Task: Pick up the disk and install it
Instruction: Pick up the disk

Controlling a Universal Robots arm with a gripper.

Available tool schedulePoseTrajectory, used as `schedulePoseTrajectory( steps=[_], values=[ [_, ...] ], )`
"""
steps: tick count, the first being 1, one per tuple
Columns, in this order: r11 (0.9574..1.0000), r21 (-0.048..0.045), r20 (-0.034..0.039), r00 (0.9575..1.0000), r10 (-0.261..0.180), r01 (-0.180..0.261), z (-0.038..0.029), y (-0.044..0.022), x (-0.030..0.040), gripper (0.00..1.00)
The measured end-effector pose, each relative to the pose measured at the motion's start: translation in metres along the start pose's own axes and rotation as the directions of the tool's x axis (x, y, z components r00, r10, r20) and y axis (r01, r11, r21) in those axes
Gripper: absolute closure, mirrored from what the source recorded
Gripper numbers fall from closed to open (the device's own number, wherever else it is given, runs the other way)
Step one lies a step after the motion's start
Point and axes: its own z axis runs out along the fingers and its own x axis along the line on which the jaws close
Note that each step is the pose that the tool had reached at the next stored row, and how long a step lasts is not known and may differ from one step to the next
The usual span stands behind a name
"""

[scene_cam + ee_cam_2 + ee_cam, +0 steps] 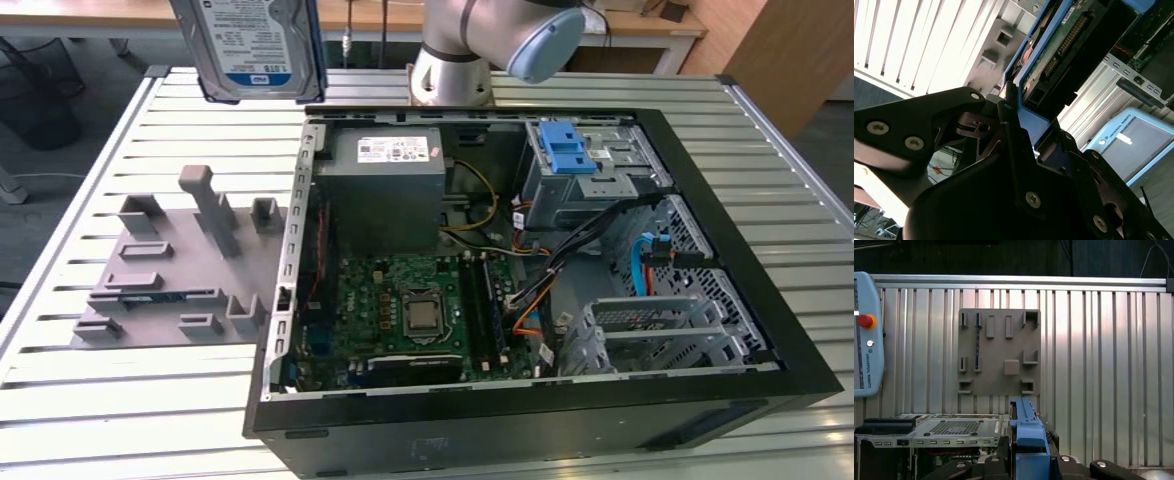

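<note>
Claw (1016, 107) holds disk (214, 60) aloft, its white-and-blue printed label (254, 35) showing.

Arm (454, 45): smooth silver-grey tubular segments, one round joint closed by a pale blue cap (547, 45). Gripper (1029, 114): matte black angular linkage plates, fastened with bright silver screws (877, 127), visible in both wrist views.

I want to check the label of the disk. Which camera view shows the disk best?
The exterior view: the disk is raised in the air, its labelled face turned to the camera. The second wrist view shows its circuit-board side from close by; the first wrist view shows its blue frame edge-on.
</note>
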Motion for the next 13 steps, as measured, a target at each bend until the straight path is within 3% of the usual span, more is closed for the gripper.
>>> schedulePoseTrajectory(
  steps=[13],
  values=[
    [1.0000, 0.0000, 0.0000, 1.0000, 0.000, 0.000, -0.0004, -0.0202, -0.0002, 0.64]
  ],
)
